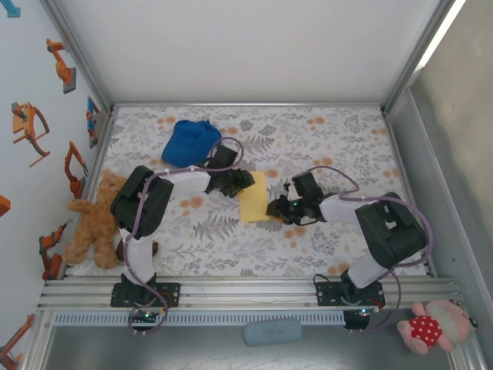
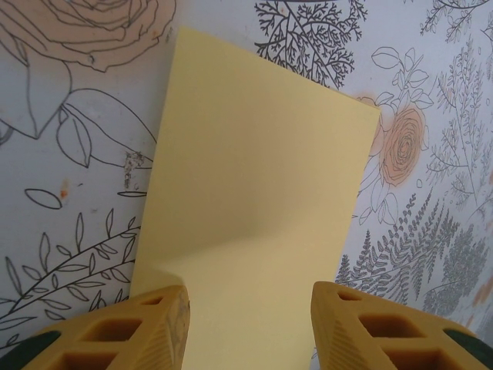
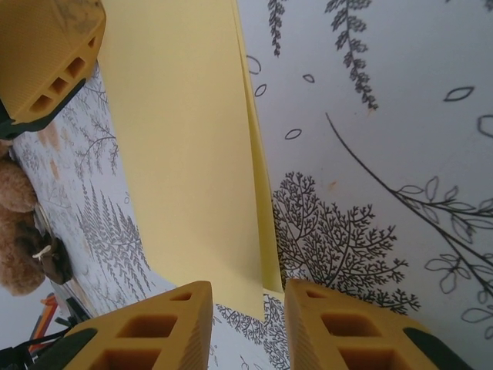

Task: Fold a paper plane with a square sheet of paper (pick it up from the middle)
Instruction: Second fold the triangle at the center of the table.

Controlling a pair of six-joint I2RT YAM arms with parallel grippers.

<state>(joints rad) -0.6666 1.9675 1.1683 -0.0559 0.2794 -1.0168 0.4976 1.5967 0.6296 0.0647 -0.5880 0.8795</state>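
Squarely between left gripper (image 1: 246,183), right gripper (image 1: 272,208), paper (image 1: 254,199)

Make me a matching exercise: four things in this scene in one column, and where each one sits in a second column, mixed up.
Things:
1. paper
2. cap
3. teddy bear
4. pink toy

Places:
A. far side of the table, left of centre
B. mid-table
C. off the table, by the near right corner
D. at the left edge, near side

Pairs: 1-B, 2-A, 3-D, 4-C
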